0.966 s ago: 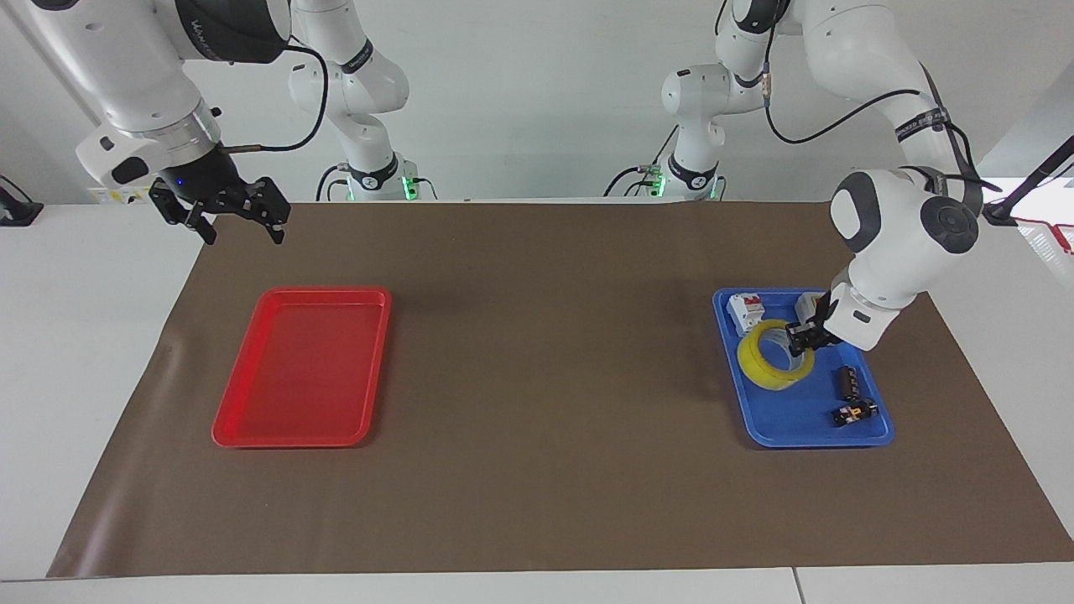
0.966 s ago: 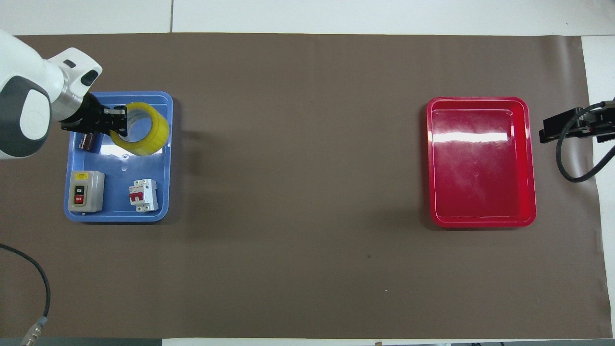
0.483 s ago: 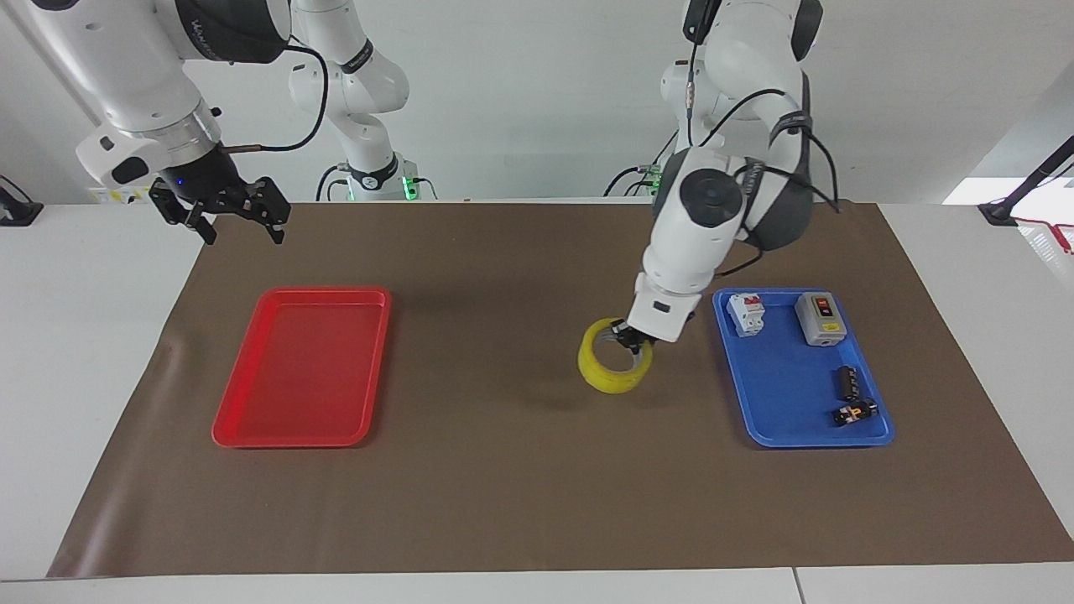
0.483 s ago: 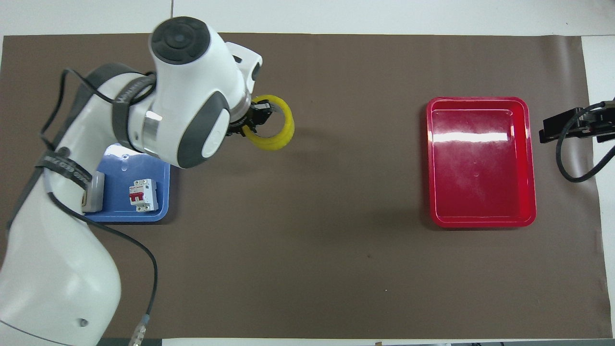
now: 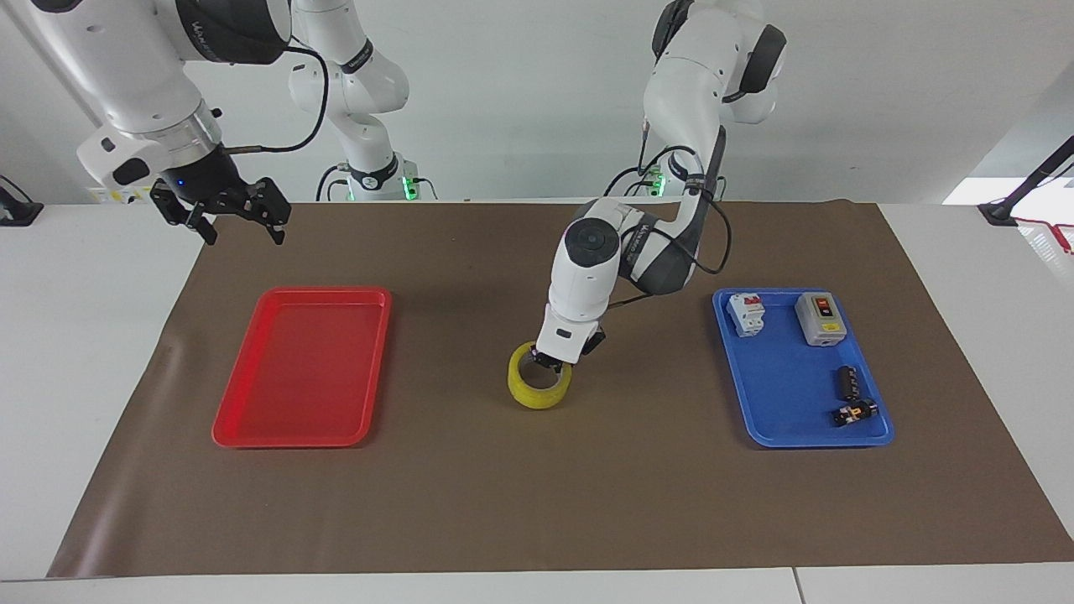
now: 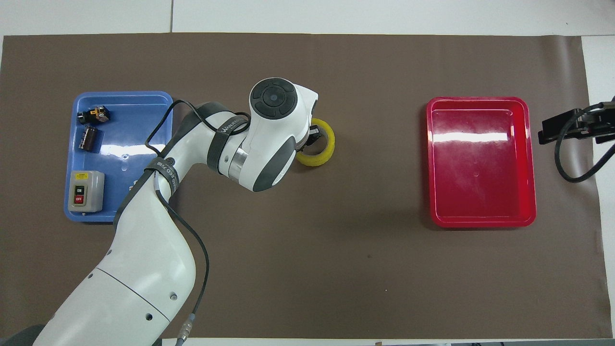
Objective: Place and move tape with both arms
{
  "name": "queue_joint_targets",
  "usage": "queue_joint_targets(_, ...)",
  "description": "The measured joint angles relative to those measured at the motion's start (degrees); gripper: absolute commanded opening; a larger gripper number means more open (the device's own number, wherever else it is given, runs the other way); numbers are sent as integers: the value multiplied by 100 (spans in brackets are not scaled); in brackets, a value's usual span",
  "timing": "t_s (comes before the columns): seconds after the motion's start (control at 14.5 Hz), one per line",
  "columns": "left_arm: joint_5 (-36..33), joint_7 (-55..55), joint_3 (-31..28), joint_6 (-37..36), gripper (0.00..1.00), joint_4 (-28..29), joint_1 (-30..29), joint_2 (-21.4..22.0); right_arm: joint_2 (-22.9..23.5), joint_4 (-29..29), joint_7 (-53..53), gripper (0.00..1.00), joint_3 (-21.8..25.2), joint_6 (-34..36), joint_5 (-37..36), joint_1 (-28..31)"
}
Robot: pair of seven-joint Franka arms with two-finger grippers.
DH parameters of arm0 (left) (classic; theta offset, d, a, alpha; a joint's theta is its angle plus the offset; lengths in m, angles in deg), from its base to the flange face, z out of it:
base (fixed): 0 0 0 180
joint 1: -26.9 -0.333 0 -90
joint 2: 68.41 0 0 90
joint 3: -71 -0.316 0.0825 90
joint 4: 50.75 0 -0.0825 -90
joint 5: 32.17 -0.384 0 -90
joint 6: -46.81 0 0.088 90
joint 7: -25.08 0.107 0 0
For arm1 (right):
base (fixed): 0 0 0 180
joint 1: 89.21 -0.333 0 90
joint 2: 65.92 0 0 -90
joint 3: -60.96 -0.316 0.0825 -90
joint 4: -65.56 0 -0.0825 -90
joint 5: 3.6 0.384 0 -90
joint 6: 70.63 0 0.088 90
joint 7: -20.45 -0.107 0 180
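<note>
The yellow tape (image 5: 539, 387) (image 6: 321, 150) is down at the brown mat's middle, between the two trays. My left gripper (image 5: 545, 361) (image 6: 313, 137) is shut on the roll's rim, and its wrist hides part of the roll from above. Whether the roll rests on the mat or hangs just above it, I cannot tell. Over the mat's corner at the right arm's end, my right gripper (image 5: 242, 225) (image 6: 564, 129) hangs open with nothing in it, waiting.
A red tray (image 5: 304, 366) (image 6: 482, 161) lies toward the right arm's end. At the left arm's end a blue tray (image 5: 797, 379) (image 6: 122, 120) holds a circuit breaker (image 5: 746, 313), a grey switch box (image 5: 821, 318) (image 6: 85, 191) and two small dark parts (image 5: 849, 382).
The left arm carried the tape out of the blue tray and across to the mat's middle, lowering it. The right arm did not move.
</note>
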Motion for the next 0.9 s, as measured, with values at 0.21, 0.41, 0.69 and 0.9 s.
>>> queue_joint_targets(0.21, 0, -56, 1, 38, 80, 51, 30, 5, 0, -24, 0, 100, -1, 3, 103, -9)
queue_joint_targets(0.41, -39, -65, -5, 14, 100, 12, 30, 67, 11, -77, -45, 100, -15, -140, 128, -329)
queue_joint_targets(0.69, -216, -58, -216, -346, 100, -154, -180, 456, 420, -228, -300, 100, -35, -849, 128, -940)
queue_joint_targets(0.9, -222, 772, -268, -1188, 100, -170, -1004, 1239, 962, -307, -1084, 100, -46, -1670, 128, -1496)
